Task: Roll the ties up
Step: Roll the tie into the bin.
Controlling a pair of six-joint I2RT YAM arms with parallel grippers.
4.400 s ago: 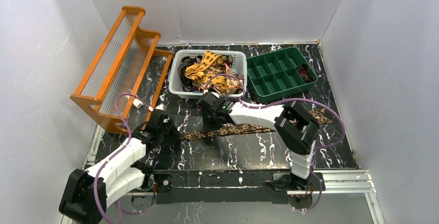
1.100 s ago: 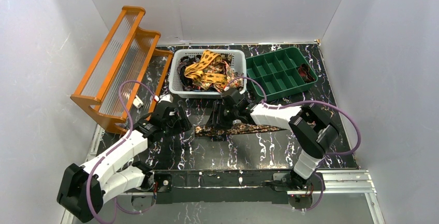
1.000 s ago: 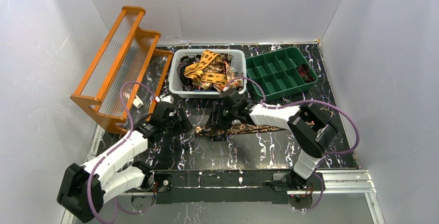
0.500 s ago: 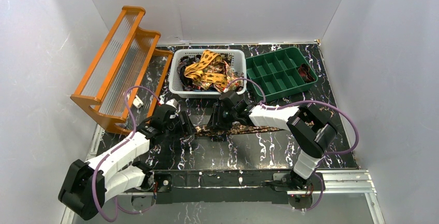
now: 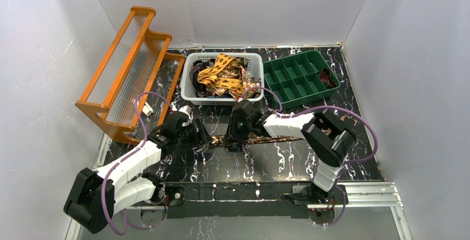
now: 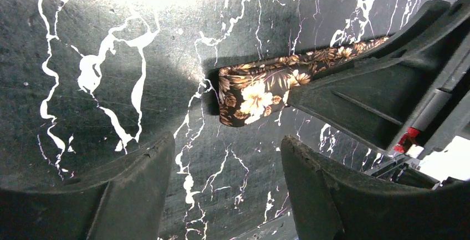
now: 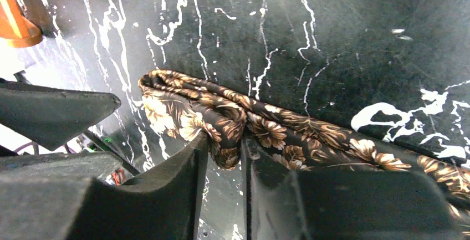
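Note:
A dark brown tie [image 5: 266, 138] with tan flowers lies across the black marbled table, its left end folded over into a thick wad [image 7: 183, 107]. My right gripper [image 7: 224, 147] is shut on a fold of that wad, cloth bunched between both fingers; from above it sits at the tie's left part [image 5: 235, 140]. My left gripper [image 6: 227, 151] stands open just left of the tie's folded end [image 6: 249, 97], nothing between its fingers, and close to the right gripper [image 5: 203, 139]. More ties [image 5: 221, 76], yellow-orange and dark, fill the white basket.
The white basket [image 5: 189, 91] stands at the back middle, a green compartment tray [image 5: 306, 99] to its right, and an orange rack [image 5: 124, 68] along the left. Purple cables loop over both arms. White walls close in the sides and back.
The right gripper's jaws have closed onto the tie's folded left end. The left gripper has edged toward that end and has opened. Earlier the tie lay longer and flatter.

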